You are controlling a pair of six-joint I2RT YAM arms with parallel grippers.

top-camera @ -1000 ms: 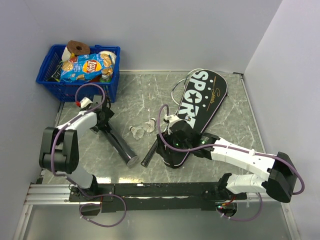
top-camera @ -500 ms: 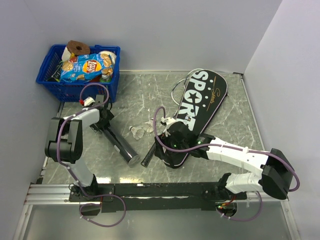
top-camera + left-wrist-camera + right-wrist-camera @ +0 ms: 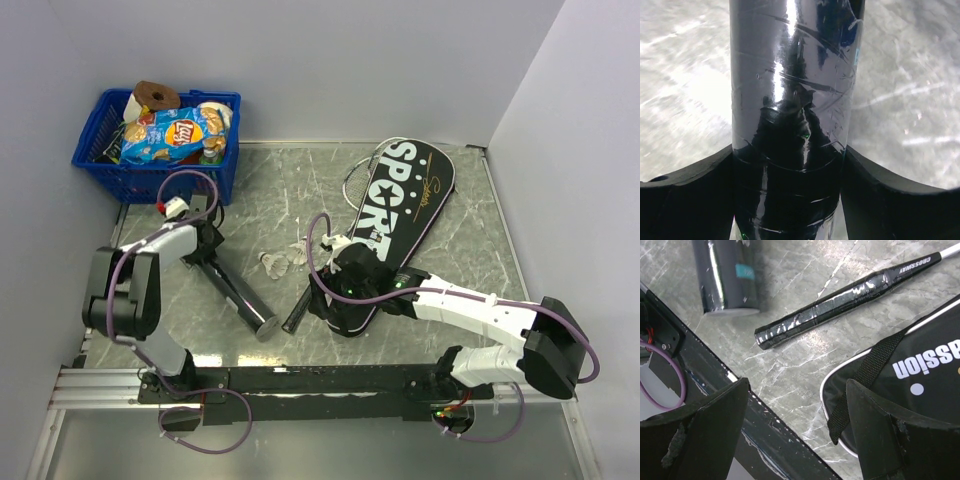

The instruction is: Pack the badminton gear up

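Note:
My left gripper (image 3: 207, 250) is shut on the far end of the long dark tube (image 3: 240, 293), which slants toward the table's front. In the left wrist view the glossy tube (image 3: 790, 90) fills the gap between my fingers (image 3: 685, 200). My right gripper (image 3: 328, 302) is open and empty, low over the handle end of the black SPORT bag (image 3: 400, 210). In the right wrist view the bag's corner (image 3: 925, 385) and its strap (image 3: 862, 382) lie by the right finger. A black racket handle (image 3: 840, 302) and the tube's end (image 3: 727, 280) lie beyond. White racket heads (image 3: 362, 170) peek out from under the bag.
Two white shuttlecocks (image 3: 275, 262) lie mid-table between the arms. A blue basket (image 3: 160, 150) with a crisp packet stands at the back left corner. Walls close the table at the left, back and right. The arms' black base rail (image 3: 765, 440) runs along the table's front edge.
The left arm has swung a little with the tube, whose free end now sits slightly nearer the front and looks thinner. The right gripper edged left, then held still.

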